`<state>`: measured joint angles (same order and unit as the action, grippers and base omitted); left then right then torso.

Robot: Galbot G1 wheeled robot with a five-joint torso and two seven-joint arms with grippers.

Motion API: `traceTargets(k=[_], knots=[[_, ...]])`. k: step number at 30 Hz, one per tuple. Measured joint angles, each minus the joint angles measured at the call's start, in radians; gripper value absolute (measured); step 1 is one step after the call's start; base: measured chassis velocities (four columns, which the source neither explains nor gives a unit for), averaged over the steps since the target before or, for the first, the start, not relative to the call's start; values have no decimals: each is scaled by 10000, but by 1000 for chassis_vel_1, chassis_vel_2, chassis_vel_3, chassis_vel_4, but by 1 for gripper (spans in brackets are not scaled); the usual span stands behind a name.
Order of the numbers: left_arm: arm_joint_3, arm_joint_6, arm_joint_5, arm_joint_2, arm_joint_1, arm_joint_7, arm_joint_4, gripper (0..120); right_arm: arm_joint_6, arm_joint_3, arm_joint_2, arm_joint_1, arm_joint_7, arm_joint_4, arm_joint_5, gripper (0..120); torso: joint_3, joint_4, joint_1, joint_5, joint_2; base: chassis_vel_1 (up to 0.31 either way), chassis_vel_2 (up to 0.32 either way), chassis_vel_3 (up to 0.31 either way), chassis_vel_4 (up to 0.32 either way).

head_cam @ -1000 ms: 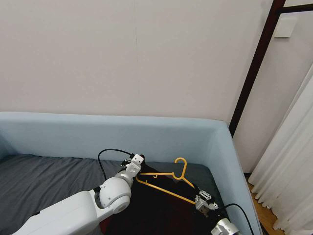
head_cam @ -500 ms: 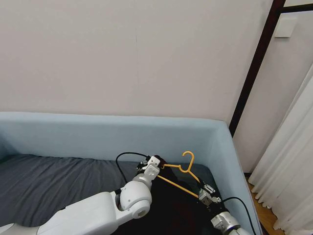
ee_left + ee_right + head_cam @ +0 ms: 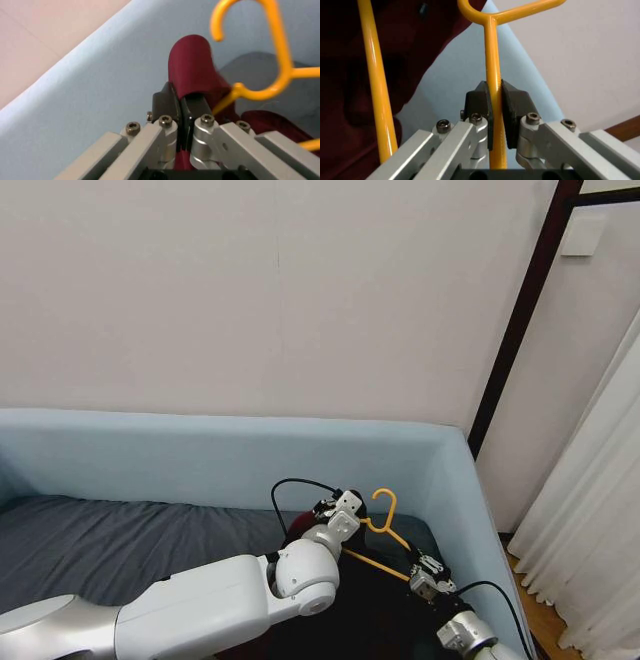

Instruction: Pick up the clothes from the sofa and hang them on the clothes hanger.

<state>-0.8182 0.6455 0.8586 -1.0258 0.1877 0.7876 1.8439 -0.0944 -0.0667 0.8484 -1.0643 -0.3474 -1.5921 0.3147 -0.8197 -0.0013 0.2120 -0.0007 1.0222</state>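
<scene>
- Two hands work at the right end of the light blue sofa (image 3: 200,460), close to its corner.
- Nearer the backrest, the left hand (image 3: 341,506) (image 3: 179,98) is clamped tight on a fold of the dark red garment (image 3: 193,62), just beside the neck of the yellow hanger (image 3: 281,48).
- Lower and nearer the armrest, the right hand (image 3: 426,579) (image 3: 495,93) is closed firmly on the hanger's straight wire.
- Below the hanger, the garment lies over the grey seat cushion (image 3: 100,540).
</scene>
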Motion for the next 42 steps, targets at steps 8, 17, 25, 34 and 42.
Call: traceTargets(k=[8, 17, 25, 34, 42], knots=[[-186, -194, -62, 454, 14, -404, 684, 0, -87, -87, 29, 475, -158, 27, 29, 5, 2, 1, -1, -1, 0, 0, 0, 0, 0], [79, -276, -422, 658, 804, -279, 911, 0, -465, 211, -134, 379, -169, -402, -79, 5, 2, -1, 0, -2, 0, 0, 0, 0, 0], [484, -290, -607, 895, 1610, -160, 1254, 4, -864, 454, -165, 283, -290, -614, 645, 5, 2, 0, 0, -1, 1, 0, 0, 0, 0], [1123, -312, -658, 1244, 2419, -223, 1733, 41, -1570, 591, 213, 416, -642, -579, 1362, 5, 2, 0, 0, -1, 1, 0, 0, 0, 0], [2010, -796, -876, 2010, 3067, -1056, 2609, 66, -1803, 659, 576, 361, -858, -414, 1602, 5, 1, -2, 0, -2, 0, 0, 0, 0, 0]])
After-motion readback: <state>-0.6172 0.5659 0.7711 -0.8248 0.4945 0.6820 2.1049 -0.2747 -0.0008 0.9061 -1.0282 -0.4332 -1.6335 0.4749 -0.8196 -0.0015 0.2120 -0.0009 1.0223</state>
